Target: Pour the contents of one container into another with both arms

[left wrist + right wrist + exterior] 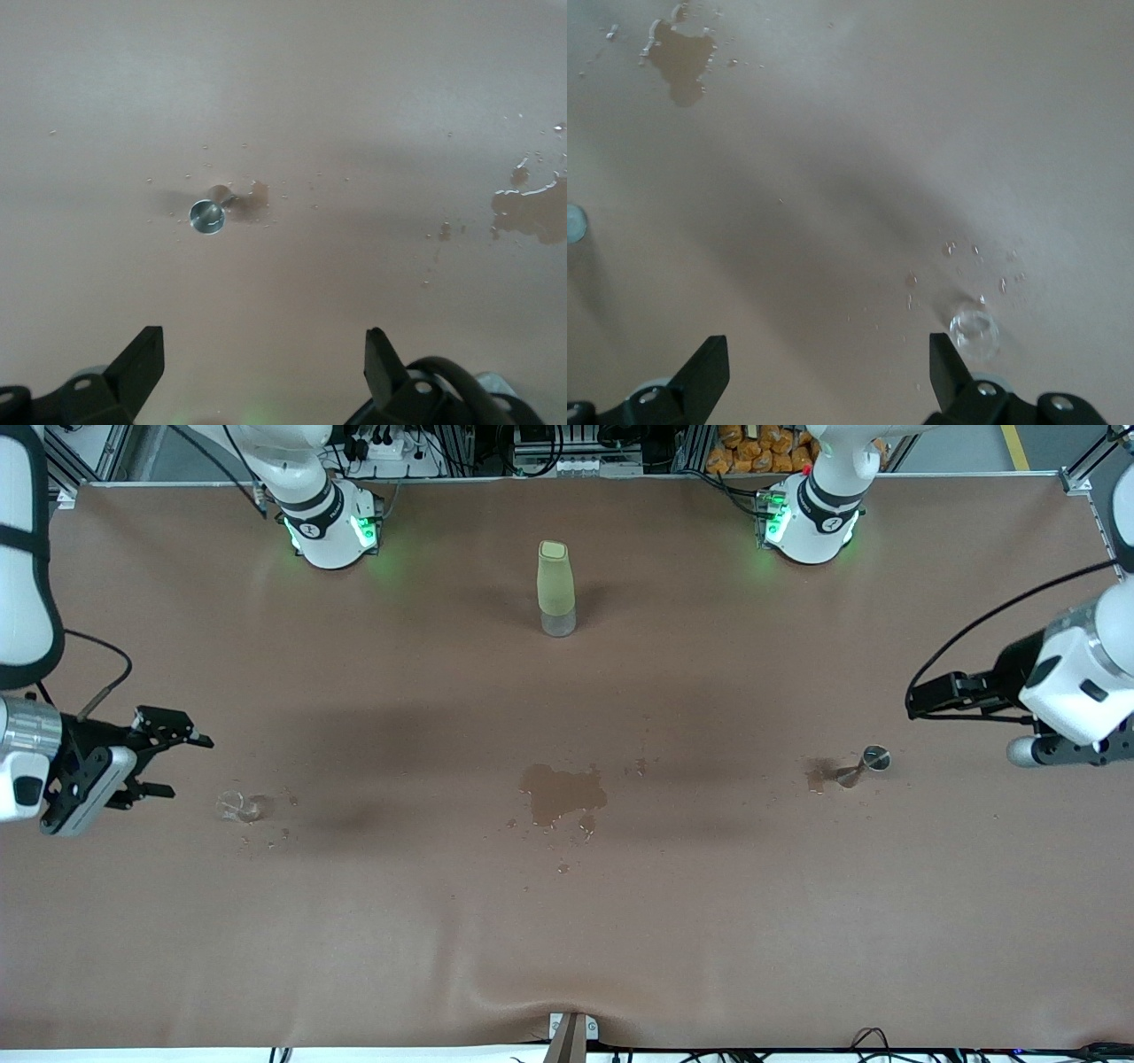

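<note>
1. Front view gives me the whole brown table, with the tiny clear glass measuring cup standing toward the right arm's end and the tiny shiny steel hourglass jigger toward the left arm's end, well apart from each other.
2. I read the measuring cup as upright, its long axis vertical and its round mouth facing up; in the right wrist view I look down into it.
3. The jigger also stands on end, long axis vertical, one round rim pointing up; the left wrist view shows that open rim almost straight on, with the lower cone just peeking out beside it.
4. My right gripper hangs over the table near the measuring cup, its jaws released and spread, gripping nothing; the cup sits apart from the fingertips.
5. My left gripper hangs over the left arm's end of the table, near the jigger without touching it, jaws likewise released and empty.
6. A dark wet puddle lies mid-table between the two vessels, a smaller wet patch touches the jigger's base, and droplets dot the surface around the cup.
7. A tall pale-green bottle with a clear base stands upright, farther from the front camera than the puddle.
</note>
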Robot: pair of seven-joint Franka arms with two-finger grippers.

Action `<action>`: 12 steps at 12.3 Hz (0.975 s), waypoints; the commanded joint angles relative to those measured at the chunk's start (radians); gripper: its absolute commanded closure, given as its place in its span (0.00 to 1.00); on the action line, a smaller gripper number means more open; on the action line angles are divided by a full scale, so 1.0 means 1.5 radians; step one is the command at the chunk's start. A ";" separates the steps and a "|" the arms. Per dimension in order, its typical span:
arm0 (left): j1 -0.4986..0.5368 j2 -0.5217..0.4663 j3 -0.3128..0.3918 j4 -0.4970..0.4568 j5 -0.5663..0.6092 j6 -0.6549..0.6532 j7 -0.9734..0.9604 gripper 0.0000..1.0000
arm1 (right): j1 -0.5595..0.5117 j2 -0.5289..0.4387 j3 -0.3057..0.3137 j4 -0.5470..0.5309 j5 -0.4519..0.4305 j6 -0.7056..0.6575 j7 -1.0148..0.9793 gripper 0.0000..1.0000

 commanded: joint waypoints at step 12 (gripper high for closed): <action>-0.029 -0.218 0.122 -0.216 0.014 0.089 0.086 0.00 | 0.137 -0.168 -0.132 -0.043 -0.180 -0.087 0.449 0.00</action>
